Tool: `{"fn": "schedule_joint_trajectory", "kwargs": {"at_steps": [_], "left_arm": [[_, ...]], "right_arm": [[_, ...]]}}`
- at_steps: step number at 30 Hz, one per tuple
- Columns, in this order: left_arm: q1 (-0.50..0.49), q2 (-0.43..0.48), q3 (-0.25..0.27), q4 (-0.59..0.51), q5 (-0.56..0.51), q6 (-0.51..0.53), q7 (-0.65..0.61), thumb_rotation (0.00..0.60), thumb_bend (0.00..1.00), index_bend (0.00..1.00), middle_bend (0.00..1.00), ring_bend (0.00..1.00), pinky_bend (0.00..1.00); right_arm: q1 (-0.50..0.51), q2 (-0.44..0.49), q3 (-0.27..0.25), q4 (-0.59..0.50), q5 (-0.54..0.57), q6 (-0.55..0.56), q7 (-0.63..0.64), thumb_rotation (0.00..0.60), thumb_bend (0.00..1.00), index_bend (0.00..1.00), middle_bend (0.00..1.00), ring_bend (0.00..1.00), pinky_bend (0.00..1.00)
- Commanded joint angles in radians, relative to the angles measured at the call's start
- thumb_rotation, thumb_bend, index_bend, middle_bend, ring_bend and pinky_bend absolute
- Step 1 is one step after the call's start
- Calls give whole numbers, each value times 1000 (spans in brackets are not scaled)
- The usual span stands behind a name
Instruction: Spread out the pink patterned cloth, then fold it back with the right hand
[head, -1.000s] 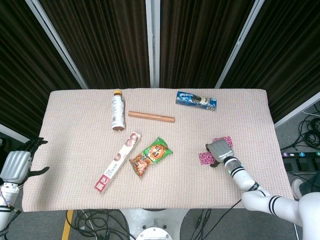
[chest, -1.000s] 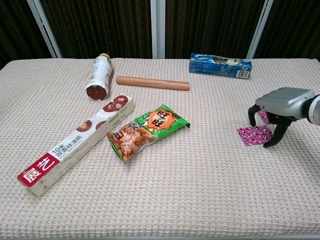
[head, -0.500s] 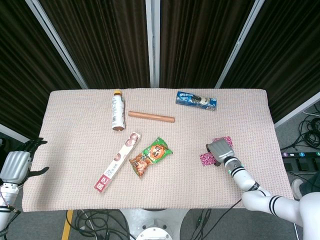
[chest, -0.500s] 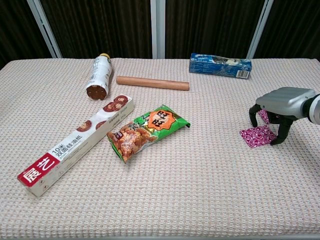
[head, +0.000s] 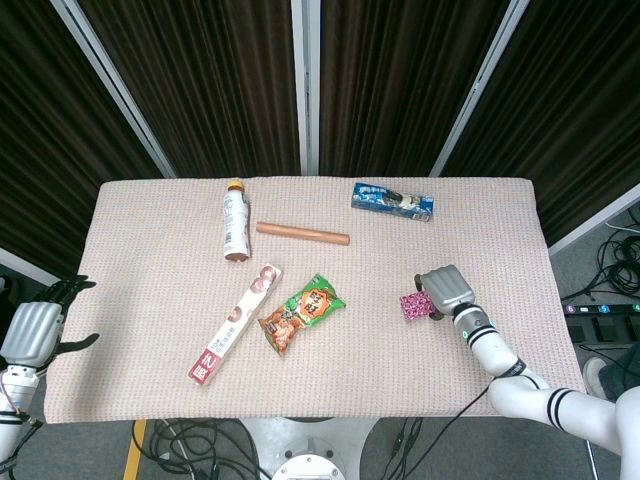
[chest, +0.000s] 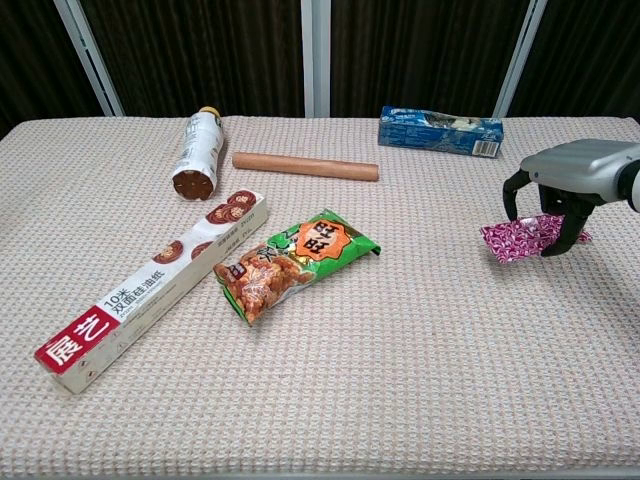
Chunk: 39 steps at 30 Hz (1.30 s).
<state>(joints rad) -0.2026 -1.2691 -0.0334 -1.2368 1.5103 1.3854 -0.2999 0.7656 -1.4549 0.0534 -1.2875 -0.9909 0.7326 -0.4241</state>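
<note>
One hand, the right hand (chest: 575, 190), now holds the pink patterned cloth (chest: 520, 238) in curled fingers, lifted off the surface (chest: 400, 380) where it lay a second ago. The cloth is still being folded over.

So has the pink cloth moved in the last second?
Yes. In the chest view the cloth, gripped by the right hand, has risen and shifted toward the blue box; it now looks lifted off the table.
</note>
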Motion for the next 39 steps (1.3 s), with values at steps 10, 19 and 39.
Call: {"fn": "schedule_joint_trajectory", "kwargs": {"at_steps": [10,19,39], "left_arm": [[-4,-1,4,9,5,-8,-14,600,48,286,287,237,335],[-7,-1,4,8,6,-9,-10,600,47,286,287,237,335],[-4,8,3,3,4,-5,-18,600,47,286,287,237,335]], "right_arm": [[-31,-13,-1,141,40,-7,39,598,50,427,1000,1000,1000],[-29,-45,19,248,41,-40,72,594,50,427,1000,1000,1000],[-19,-137,35,365,17,-72,72,597,46,430,1000,1000,1000]]}}
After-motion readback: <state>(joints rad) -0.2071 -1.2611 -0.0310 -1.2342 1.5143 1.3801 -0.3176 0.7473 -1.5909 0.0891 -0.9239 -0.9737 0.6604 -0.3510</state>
